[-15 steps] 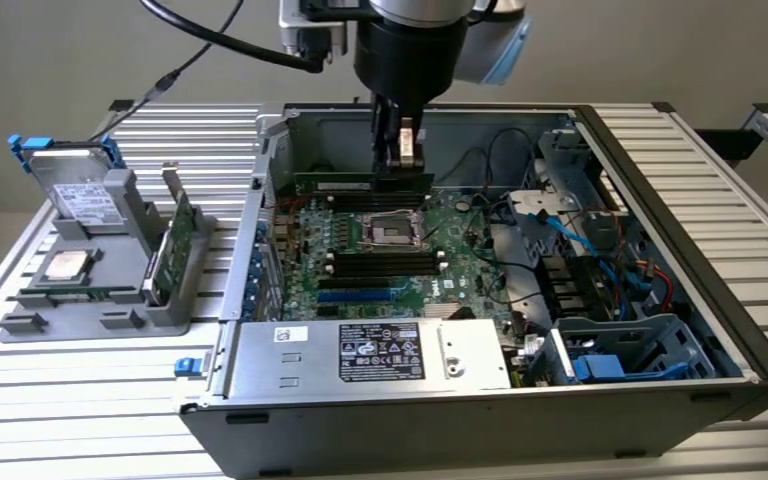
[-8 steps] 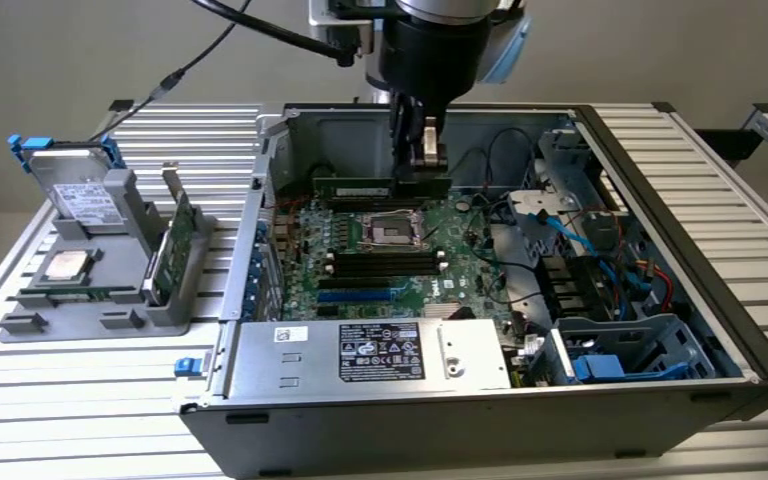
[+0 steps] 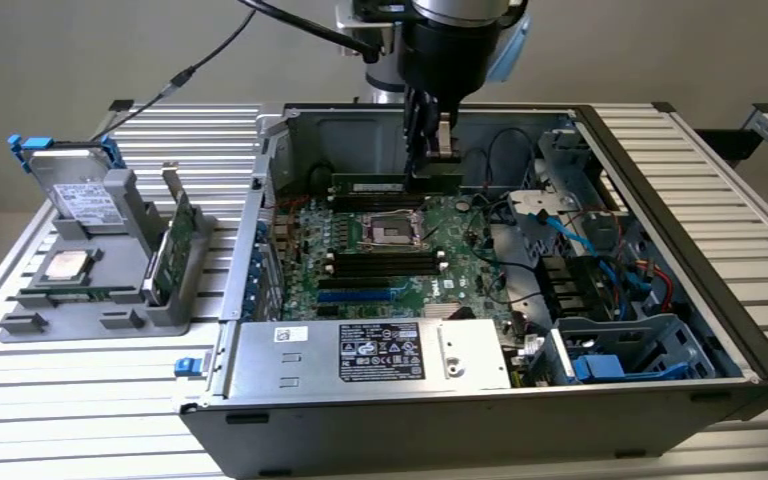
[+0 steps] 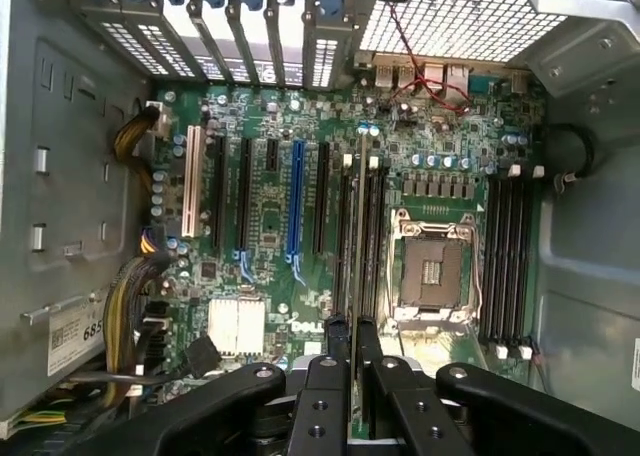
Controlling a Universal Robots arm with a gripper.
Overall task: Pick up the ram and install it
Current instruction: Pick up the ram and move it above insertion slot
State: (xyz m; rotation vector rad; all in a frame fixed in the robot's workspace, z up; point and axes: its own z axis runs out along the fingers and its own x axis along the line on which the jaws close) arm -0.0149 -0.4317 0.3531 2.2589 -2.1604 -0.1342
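The black two-fingered gripper (image 4: 351, 328) pinched the ram (image 4: 355, 241), a long thin circuit-board stick seen edge-on, directly over the black memory slots (image 4: 375, 236) of the green motherboard (image 4: 270, 216). An empty square metal-framed processor socket (image 4: 432, 271) lay just beside the fingertips.

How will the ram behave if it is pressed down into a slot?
Probably stiff: the ram looks straight though the gripper pinches it near its middle. Likely light and thin, so it could twist off-line. Bare board, so probably fragile.
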